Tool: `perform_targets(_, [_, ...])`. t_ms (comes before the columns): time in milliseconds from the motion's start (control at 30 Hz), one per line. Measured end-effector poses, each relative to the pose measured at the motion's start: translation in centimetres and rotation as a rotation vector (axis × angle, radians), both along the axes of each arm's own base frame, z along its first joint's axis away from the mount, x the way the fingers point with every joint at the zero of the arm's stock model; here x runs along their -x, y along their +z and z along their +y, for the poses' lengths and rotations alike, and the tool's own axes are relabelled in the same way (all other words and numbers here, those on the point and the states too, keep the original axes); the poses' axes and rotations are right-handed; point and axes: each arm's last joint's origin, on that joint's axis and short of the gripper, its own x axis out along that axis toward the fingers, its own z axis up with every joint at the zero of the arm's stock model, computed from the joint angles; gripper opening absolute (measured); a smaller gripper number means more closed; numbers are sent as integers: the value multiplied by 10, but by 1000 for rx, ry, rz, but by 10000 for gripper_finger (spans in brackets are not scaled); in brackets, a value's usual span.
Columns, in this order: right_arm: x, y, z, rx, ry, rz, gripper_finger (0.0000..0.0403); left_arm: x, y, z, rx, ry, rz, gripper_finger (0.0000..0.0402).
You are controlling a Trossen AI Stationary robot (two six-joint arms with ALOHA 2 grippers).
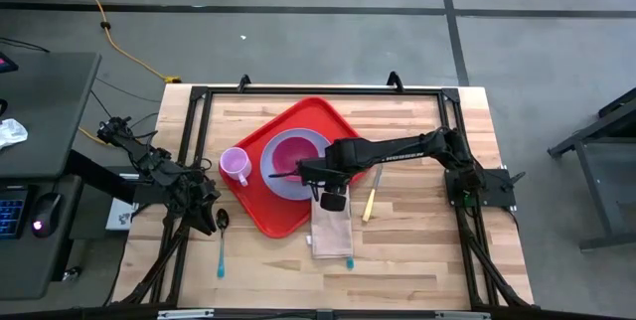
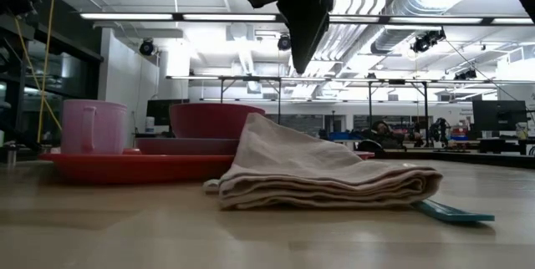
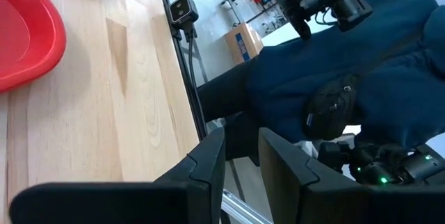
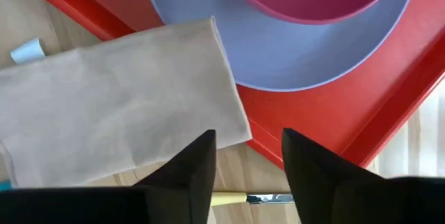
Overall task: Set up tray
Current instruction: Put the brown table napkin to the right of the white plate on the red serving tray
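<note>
The red tray point(image 1: 288, 216) sits mid-frame on the desk point(image 1: 417, 250), carrying plate point(image 1: 283, 176), bowl point(image 1: 295, 151) and cup point(image 1: 235, 166). The right claw point(image 1: 332, 201) hangs above the folded napkin point(image 1: 331, 233) at the tray's lower right edge — fingers parted, holding nothing. The left claw point(image 1: 206, 201) waits at left — slightly open, empty.

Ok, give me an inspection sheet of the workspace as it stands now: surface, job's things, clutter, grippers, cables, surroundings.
Surface: light wooden table with a black frame.
Job's things: large red plastic tray set at an angle, holding a round lavender plate with a dark pink bowl on it; pink plastic mug at the tray's left edge; folded beige cloth napkin overlapping the tray's corner.
Clutter: teal-handled spoon left of the tray; yellow-handled knife right of the napkin; teal handle poking from under the napkin.
Grippers: right gripper open above the napkin's edge; left gripper open, waiting at the table's left edge.
Cables: yellow cable on the floor.
Surroundings: person in dark blue beside the table.
</note>
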Motion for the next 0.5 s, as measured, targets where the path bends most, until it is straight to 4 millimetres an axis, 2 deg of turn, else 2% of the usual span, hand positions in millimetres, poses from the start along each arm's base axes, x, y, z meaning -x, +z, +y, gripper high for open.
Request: perform_targets(500, [-3, 1, 2, 14, -19, -45, 200, 0, -1, 0, -7, 0, 10, 117])
